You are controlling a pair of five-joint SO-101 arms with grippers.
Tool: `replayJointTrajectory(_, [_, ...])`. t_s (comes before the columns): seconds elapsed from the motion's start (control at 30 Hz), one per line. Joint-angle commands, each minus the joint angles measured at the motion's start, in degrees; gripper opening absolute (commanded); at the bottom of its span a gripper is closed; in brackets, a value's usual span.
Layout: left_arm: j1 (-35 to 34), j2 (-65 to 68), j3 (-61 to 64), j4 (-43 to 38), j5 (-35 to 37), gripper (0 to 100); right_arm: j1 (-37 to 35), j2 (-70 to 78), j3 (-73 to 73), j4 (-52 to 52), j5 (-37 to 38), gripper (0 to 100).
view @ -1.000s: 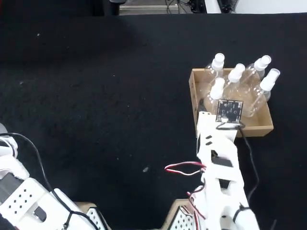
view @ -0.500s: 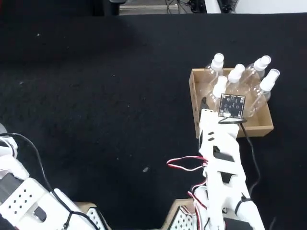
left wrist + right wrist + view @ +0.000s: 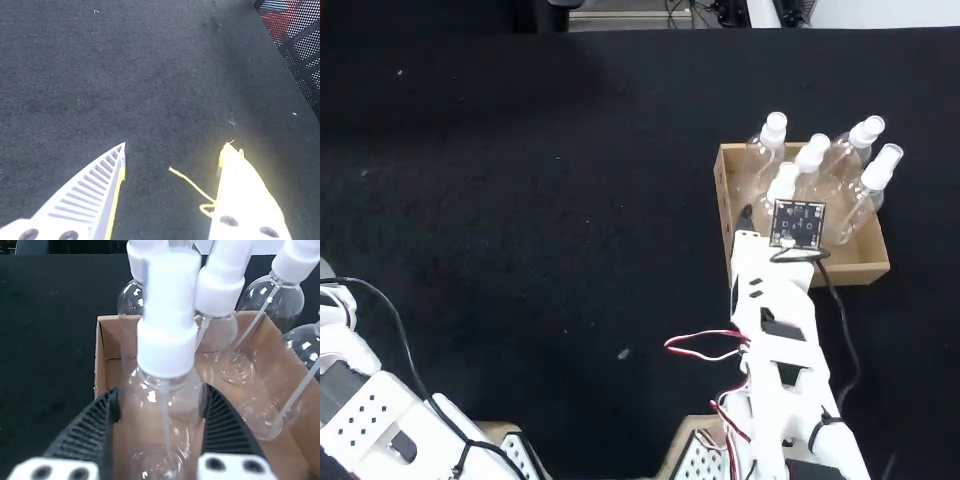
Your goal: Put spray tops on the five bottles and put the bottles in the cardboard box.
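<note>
The cardboard box (image 3: 724, 196) stands on the black cloth at the right, with several clear bottles with white spray tops upright in it. My right gripper (image 3: 160, 395) is opening around the nearest bottle (image 3: 167, 365), one black finger on each side of its clear body, inside the box's near left corner. That bottle's white top (image 3: 782, 181) shows just beyond the right arm's wrist board (image 3: 798, 225). The other bottles (image 3: 866, 132) stand behind and to the right of it. My left gripper (image 3: 172, 150) hangs open over bare black cloth, nothing between its fingers.
The left arm's base (image 3: 370, 420) sits at the table's near left corner. The right arm (image 3: 775, 350) stretches from the near edge to the box. Red and white wires (image 3: 705, 350) loop off it. Black cloth covers the whole table.
The right arm's wrist shifted slightly toward the box's back and then settled, with the bottle still between its fingers. The left arm has not moved.
</note>
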Motion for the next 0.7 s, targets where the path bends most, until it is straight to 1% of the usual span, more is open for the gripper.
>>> replayJointTrajectory(0.0, [-0.13, -0.79, -1.01, -1.49, 0.44, 28, -1.05, -1.19, 0.31, -1.14, 0.35, 15.2])
replayJointTrajectory(0.1, [-0.13, -0.79, -1.01, -1.49, 0.44, 28, -1.05, -1.19, 0.31, -1.23, 0.35, 15.8])
replayJointTrajectory(0.23, [-0.13, -0.79, -1.01, -1.49, 0.44, 28, -1.05, -1.19, 0.31, -0.97, 0.35, 25.5])
replayJointTrajectory(0.3, [-0.04, -0.79, -1.01, -1.49, 0.44, 28, -1.05, -1.27, 0.92, -1.41, 0.35, 28.7])
replayJointTrajectory(0.4, [-0.04, -0.79, -1.01, -1.49, 0.44, 28, -2.29, -1.27, 1.19, -1.41, 0.44, 29.0])
replayJointTrajectory(0.67, [-0.04, -0.79, -1.01, -1.49, 0.44, 28, -2.46, -1.27, 1.27, -1.41, 0.44, 29.3])
